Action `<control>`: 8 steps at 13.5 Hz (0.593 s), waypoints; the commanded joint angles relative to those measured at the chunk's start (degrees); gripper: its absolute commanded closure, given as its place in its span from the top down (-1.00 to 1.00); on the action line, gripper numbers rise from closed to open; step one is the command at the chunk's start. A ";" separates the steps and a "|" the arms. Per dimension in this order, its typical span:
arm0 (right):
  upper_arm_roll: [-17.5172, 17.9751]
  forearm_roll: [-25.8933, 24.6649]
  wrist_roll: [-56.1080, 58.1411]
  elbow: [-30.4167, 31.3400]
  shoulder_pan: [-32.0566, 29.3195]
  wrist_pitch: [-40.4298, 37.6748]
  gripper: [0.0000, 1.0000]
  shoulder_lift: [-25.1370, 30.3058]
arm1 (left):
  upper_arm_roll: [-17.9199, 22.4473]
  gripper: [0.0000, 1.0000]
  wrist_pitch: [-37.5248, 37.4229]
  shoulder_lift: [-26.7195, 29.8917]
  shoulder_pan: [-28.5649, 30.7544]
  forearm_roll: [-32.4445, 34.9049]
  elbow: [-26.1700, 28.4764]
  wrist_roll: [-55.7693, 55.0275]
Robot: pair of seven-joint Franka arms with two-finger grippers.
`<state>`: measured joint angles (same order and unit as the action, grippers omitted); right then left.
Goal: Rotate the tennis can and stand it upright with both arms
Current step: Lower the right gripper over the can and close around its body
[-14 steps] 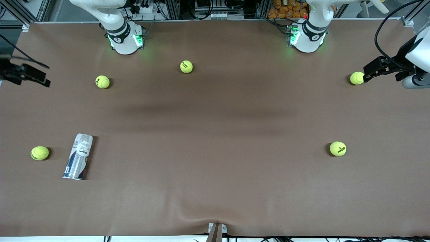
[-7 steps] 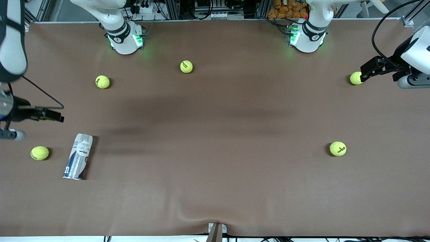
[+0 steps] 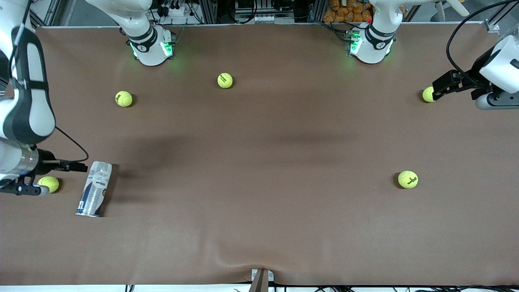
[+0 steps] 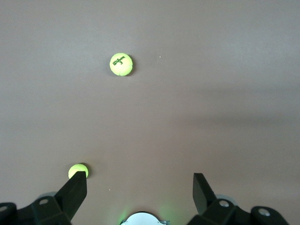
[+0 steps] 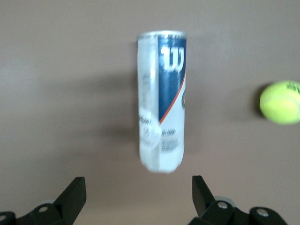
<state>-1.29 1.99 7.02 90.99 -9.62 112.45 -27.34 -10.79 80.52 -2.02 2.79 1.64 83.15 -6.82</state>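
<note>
Right arm's end of the table:
- Right gripper (image 3: pixel 83 166) has swung in from the table's edge over the last second. It now hangs over bare table (image 3: pixel 259 227) just beside the can's rounded end.
- Right wrist view: the gripper (image 5: pixel 138 187) has its fingers spread wide with nothing between them. The can (image 5: pixel 161 101) lies straight ahead of the gap.
- Can (image 3: pixel 94 189) lies on its side and has not moved. Its silver rim points toward the front camera, its rounded end away from it.
- One ball (image 3: pixel 48 183) sits near the can, apart from it and partly under the right wrist.

Middle:
- Three loose balls, none disturbed. Two lie nearer the bases (image 3: pixel 123 98) (image 3: pixel 225 80). One lies nearer the camera, toward the left arm's end (image 3: pixel 408 179).

Left arm's end:
- Left gripper (image 3: pixel 434 90) has crept only slightly inward. It sits over the edge of a ball (image 3: pixel 427 94), well apart from the can.
- Left wrist view: its fingers (image 4: pixel 75 187) are also wide apart and empty.

Reading:
- The right arm is still coming down toward the can and is lined up for first contact. That could be a grasp or a push to rotate the can.
- Uprighting has not begun.
- The left arm must cross most of the table before it can help.
- Risks: the can could roll when touched, and the nearby ball could get nudged.
</note>
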 commanded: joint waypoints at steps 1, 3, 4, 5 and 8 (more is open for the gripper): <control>0.76 -0.22 2.47 -1.26 -1.10 3.38 1.00 -3.75 | -1.33 1.00 -0.63 0.00 -0.24 1.43 -0.44 -0.57; 0.76 0.04 2.56 -1.26 -1.72 5.66 1.00 -6.31 | -1.25 1.00 -0.89 0.09 0.28 1.43 -0.36 -0.48; 0.76 0.04 2.56 -1.26 -1.72 7.32 1.00 -7.62 | -1.16 1.00 -0.89 0.18 0.37 1.43 -0.18 -0.48; 0.76 0.04 2.65 -1.26 -1.46 9.17 1.00 -8.68 | -1.07 1.00 -1.15 0.18 0.37 1.43 -0.18 -0.48; 0.76 0.04 2.65 -1.43 -1.36 12.09 1.00 -11.41 | -1.16 1.00 -1.95 0.18 0.37 1.43 0.00 -0.48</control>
<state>-1.19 1.99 8.66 90.93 -10.15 123.87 -36.73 -11.59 79.53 -2.05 3.06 1.64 83.22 -6.94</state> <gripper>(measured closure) 0.000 0.000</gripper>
